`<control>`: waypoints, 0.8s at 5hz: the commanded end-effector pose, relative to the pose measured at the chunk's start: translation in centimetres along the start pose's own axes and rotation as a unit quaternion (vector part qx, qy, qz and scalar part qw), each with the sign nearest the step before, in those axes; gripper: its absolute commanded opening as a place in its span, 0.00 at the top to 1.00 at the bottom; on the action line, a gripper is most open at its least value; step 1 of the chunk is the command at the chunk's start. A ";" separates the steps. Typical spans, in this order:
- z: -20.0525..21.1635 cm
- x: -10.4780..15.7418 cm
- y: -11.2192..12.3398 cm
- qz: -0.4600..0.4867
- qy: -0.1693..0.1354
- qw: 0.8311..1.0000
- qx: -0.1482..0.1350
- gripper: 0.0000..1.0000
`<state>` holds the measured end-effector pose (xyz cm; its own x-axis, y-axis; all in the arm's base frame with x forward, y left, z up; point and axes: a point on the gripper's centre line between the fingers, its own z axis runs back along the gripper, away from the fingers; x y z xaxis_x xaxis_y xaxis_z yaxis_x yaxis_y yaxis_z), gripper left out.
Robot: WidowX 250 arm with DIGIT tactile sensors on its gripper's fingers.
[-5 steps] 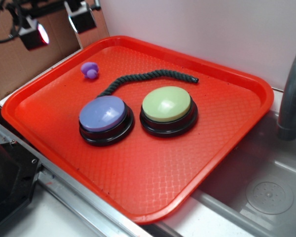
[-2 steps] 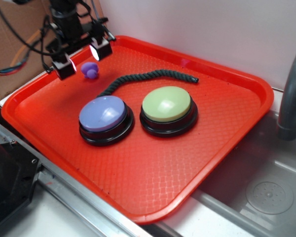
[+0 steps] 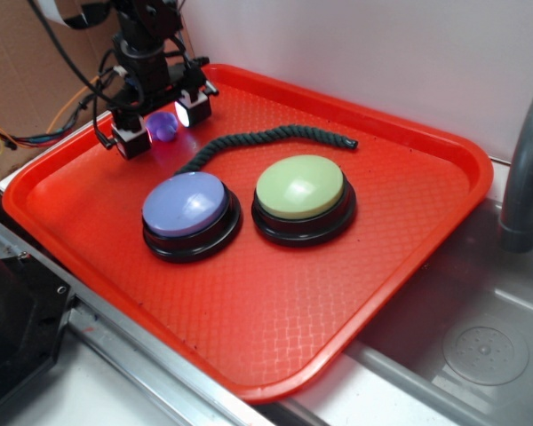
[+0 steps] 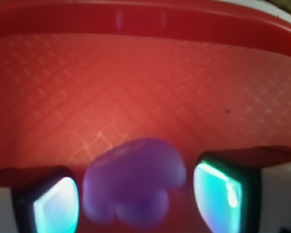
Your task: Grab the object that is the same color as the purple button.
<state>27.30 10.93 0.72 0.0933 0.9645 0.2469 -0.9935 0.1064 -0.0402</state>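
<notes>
**tray_watcher:** Since the gripper (image 3: pixel 163 123) was hanging higher and further left a second ago, we're reading this as the final drop. It's now sitting low on the red tray (image 3: pixel 275 355) with one finger on each side of the little purple lump (image 3: pixel 164 126). What are you seeing up close?

**widowx_fan:** Working near to far in the wrist view, we're looking at the lump (image 4: pixel 135 183) right at the bottom of the frame, blurry, sitting between the two glowing pads (image 4: pixel 56 206). The jaws are standing apart with visible gaps either side, so nothing is gripped yet. Beyond it there's bare tray floor, then the far rim (image 4: pixel 145 22).

**tray_watcher:** So we're judging the approach as basically done, and the squeeze is what's left. It's a tiny rounded thing, so it could squirt out if the fingers are closing off-centre.

**widowx_fan:** Agreed. Counting from the front of the outside view: we're getting two dome buttons, the purple button (image 3: pixel 186 203) nearest and the green button (image 3: pixel 299 186) beside it. Then one dark rope piece (image 3: pixel 266 138) curling behind them, and one purple lump at the far left corner. One tray, one gripper.

**tray_watcher:** And only that lump is matching the purple button's colour, so we're thinking it's lined up on the right target.
</notes>
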 end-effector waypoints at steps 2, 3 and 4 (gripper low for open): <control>1.4 1.1 0.5 -0.015 0.003 0.999 -0.030 1.00; 3.5 0.9 0.6 -0.051 0.013 0.998 -0.040 1.00; 6.3 1.1 0.6 -0.119 0.017 0.992 -0.032 1.00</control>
<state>26.14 9.22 4.52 0.3310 0.9271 0.1760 -0.9427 0.3333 0.0172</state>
